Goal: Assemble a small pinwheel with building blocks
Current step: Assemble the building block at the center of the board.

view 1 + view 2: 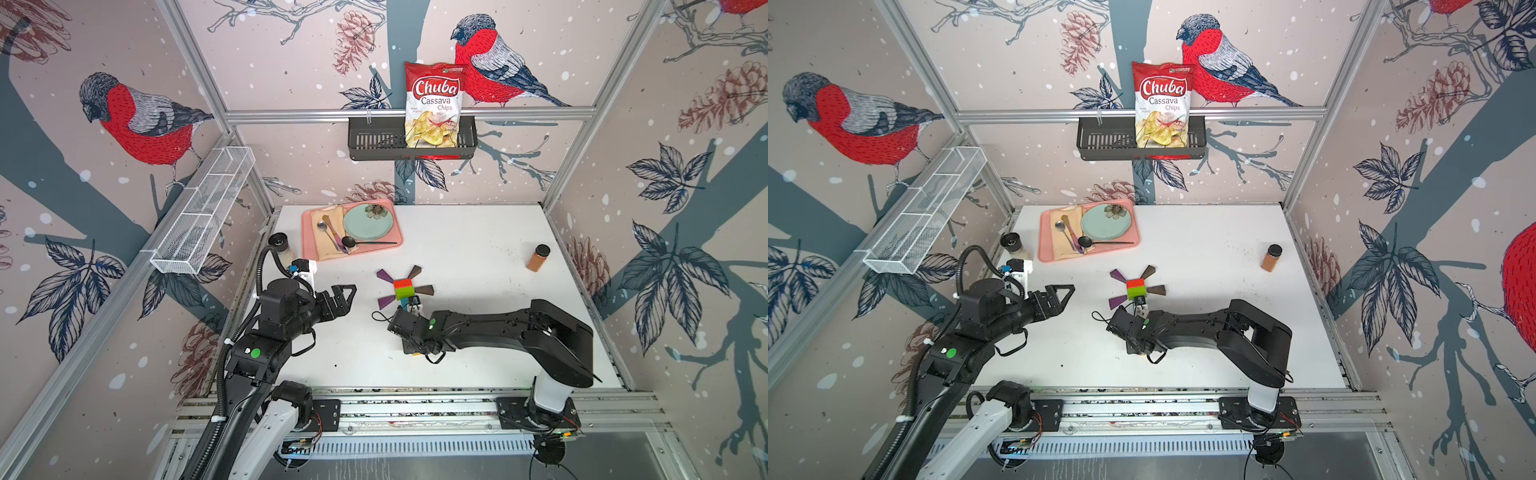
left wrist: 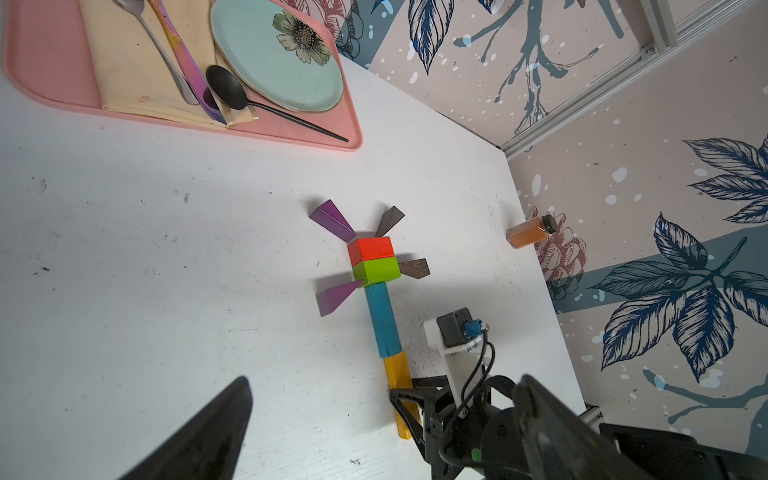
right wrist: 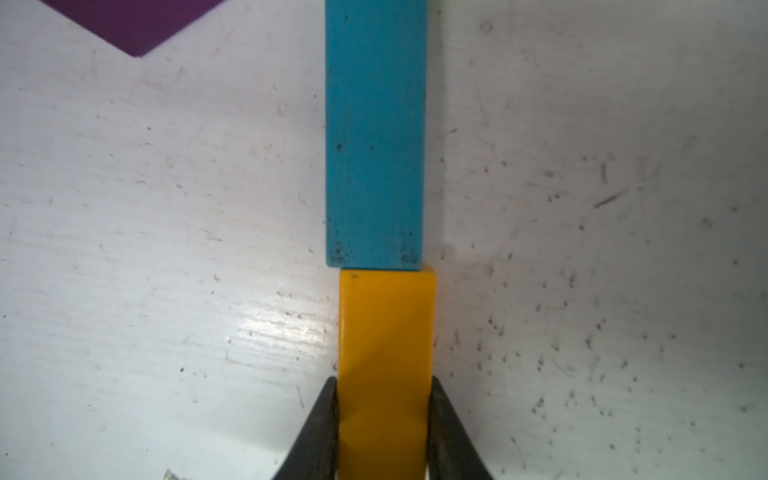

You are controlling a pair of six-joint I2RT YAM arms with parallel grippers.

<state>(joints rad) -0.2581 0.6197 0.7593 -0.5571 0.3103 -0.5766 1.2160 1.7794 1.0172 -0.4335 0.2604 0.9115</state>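
Note:
The pinwheel lies flat mid-table: red block against green block, two purple wedges and two brown wedges fanned round them. A blue bar runs from the green block, and a yellow bar butts end to end against it. My right gripper is shut on the yellow bar, one finger on each long side; in both top views it covers most of the stick. My left gripper hangs open and empty left of the pinwheel.
At the back left a pink tray holds a plate, a napkin and cutlery. A spice jar stands at the right edge, and a dark-lidded jar is by the left edge. A chips bag sits in a wall basket.

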